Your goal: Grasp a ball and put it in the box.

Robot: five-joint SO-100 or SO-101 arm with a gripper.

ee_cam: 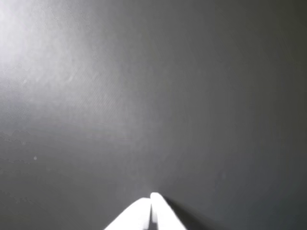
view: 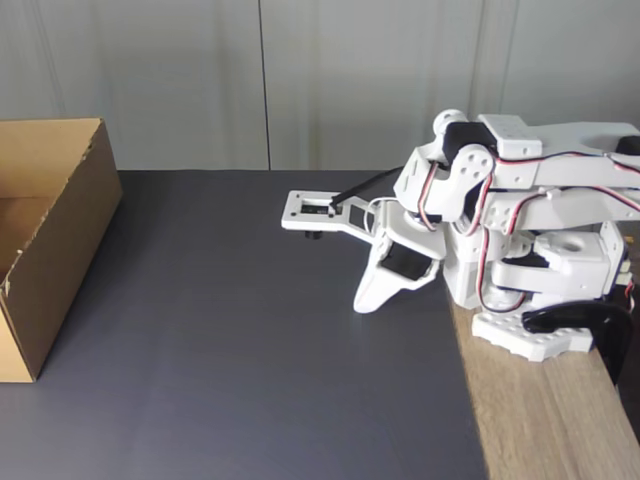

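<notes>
My white gripper (view: 365,303) is folded down close to the arm's base, its tip pointing at the dark mat. In the wrist view the two white fingertips (ee_cam: 156,197) press together with nothing between them, over bare mat. The box (view: 60,250), brown cardboard with its top open, stands at the far left edge of the mat in the fixed view, well away from the gripper. The part of its inside that shows holds nothing. The ball is out of view.
A dark grey mat (view: 250,350) covers most of the table. A strip of bare wood (view: 540,420) runs along the right, where the arm's base (view: 530,335) and a black clamp (view: 590,325) sit. A grey wall stands behind.
</notes>
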